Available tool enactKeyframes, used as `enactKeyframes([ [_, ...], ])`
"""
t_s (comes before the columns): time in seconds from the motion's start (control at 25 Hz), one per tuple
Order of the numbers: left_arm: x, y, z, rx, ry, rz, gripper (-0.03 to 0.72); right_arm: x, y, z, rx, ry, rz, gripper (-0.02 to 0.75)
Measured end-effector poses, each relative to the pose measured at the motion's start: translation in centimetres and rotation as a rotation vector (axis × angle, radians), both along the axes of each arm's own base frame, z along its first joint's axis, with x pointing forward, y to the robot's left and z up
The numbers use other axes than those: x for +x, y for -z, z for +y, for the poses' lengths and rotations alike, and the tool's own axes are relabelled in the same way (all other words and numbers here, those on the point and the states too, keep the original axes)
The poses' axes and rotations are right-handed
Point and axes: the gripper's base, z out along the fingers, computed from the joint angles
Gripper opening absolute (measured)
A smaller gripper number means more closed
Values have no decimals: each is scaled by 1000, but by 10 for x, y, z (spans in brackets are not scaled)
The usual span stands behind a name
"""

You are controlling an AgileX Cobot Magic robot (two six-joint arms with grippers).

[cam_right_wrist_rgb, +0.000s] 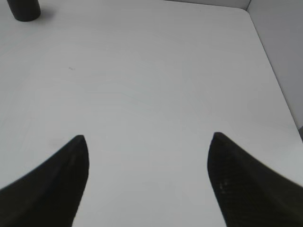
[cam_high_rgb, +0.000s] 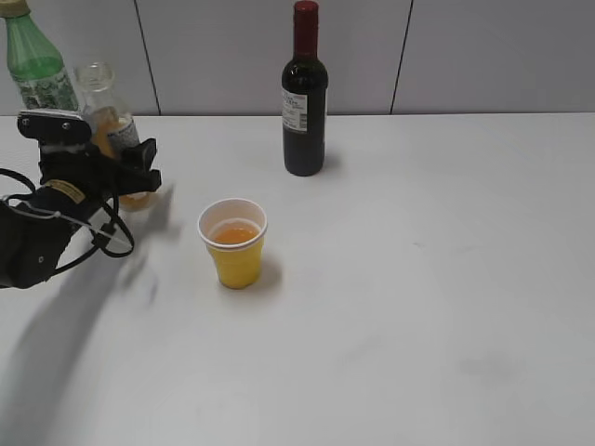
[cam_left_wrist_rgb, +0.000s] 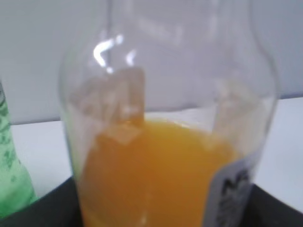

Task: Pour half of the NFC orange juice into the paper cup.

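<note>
White table (cam_high_rgb: 446, 307) | left fingers (cam_high_rgb: 112, 158) clasp upright NFC orange juice (cam_high_rgb: 107, 121) | right fingers (cam_right_wrist_rgb: 149, 156) spread, hovering

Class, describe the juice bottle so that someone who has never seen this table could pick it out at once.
On the white table, look to the far left corner, where two bottles stand before the grey wall. The NFC orange juice is the clear, uncapped one, inside the left gripper. Unlike the green plastic bottle behind it, it holds orange liquid.
</note>
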Motion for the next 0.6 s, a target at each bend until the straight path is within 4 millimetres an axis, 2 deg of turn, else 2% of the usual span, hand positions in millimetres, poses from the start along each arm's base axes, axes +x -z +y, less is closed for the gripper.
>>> enactKeyframes([
  [0.16,-1,10,-1,8,12,22,465,0,0,0,0,0,0,592],
  [0.44,-2,11,-4,18,46,18,465,0,0,0,0,0,0,592],
  [0.52,-2,10,-4,19,50,17,508,0,0,0,0,0,0,592],
  [0.6,-2,10,-5,19,56,10,613,0,0,0,0,0,0,592],
])
